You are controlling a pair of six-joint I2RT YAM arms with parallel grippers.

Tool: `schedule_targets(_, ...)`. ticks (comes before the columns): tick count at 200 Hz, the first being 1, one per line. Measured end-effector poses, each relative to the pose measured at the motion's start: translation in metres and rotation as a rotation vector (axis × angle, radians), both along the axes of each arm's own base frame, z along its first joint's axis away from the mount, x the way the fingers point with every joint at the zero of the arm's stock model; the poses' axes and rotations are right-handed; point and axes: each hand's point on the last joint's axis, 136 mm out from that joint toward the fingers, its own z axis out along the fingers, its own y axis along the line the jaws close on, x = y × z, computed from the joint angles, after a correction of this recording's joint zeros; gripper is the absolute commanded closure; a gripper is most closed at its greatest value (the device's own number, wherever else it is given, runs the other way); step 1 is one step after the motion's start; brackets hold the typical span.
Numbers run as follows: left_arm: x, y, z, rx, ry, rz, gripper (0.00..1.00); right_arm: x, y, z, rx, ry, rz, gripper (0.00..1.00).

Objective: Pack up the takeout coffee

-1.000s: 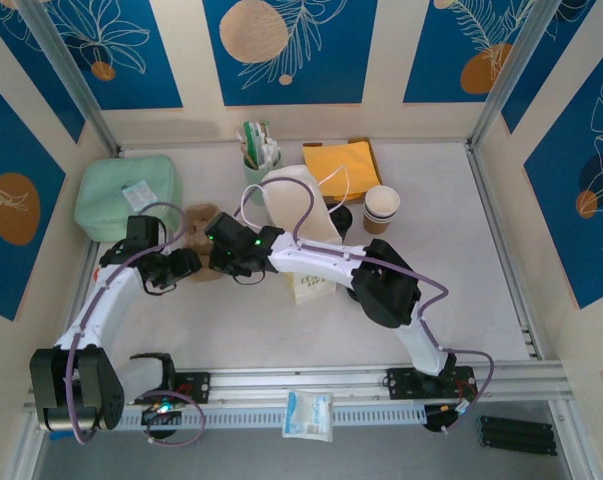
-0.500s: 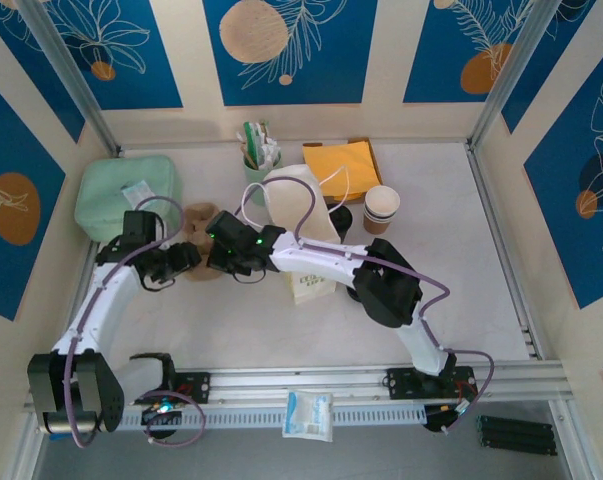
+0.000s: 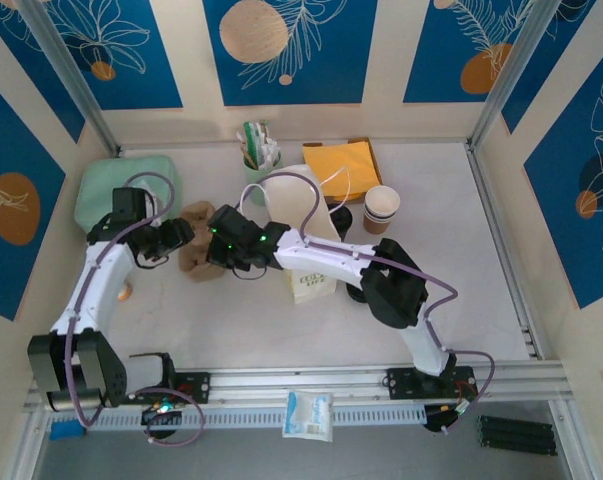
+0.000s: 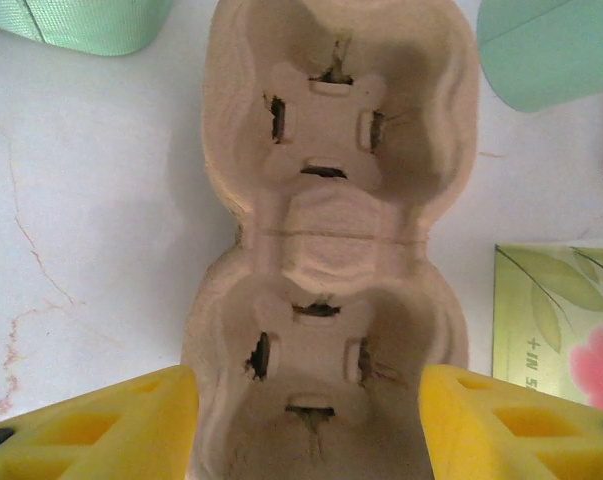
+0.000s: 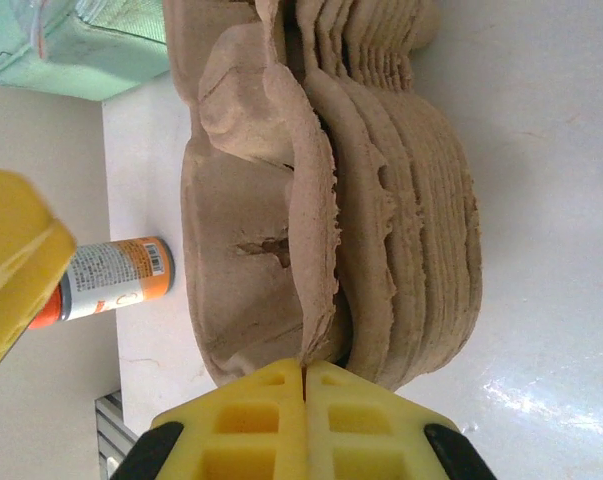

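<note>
Well apart: coffee cup (image 3: 381,208), right claw (image 3: 209,254)

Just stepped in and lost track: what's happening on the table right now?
Both arms are at the stack of pulp cup carriers. The right pincer is shut on the rim of the top carrier, while the left pincer stands open astride that stack. The coffee cups sit nested and untouched at the back.

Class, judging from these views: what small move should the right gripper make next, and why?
Probably lift gently to peel one carrier free. The right gripper is shut on the rim of the top carrier, which is nested on the stack, while the open left gripper straddles the stack's end.
</note>
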Motion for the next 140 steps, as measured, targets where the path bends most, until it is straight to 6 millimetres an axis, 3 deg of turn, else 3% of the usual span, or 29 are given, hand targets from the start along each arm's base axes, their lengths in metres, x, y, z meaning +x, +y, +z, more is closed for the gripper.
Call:
schedule_targets(80,0.010,0.001,-0.020,-0.012,0.048,-0.014,0.39,0.001,-0.011,0.001,0.011,0.009,-0.004,1.00)
schedule_targets(140,0.023,-0.001,-0.014,-0.032,0.020,-0.025,0.39,0.000,-0.012,-0.002,0.008,0.011,-0.004,1.00)
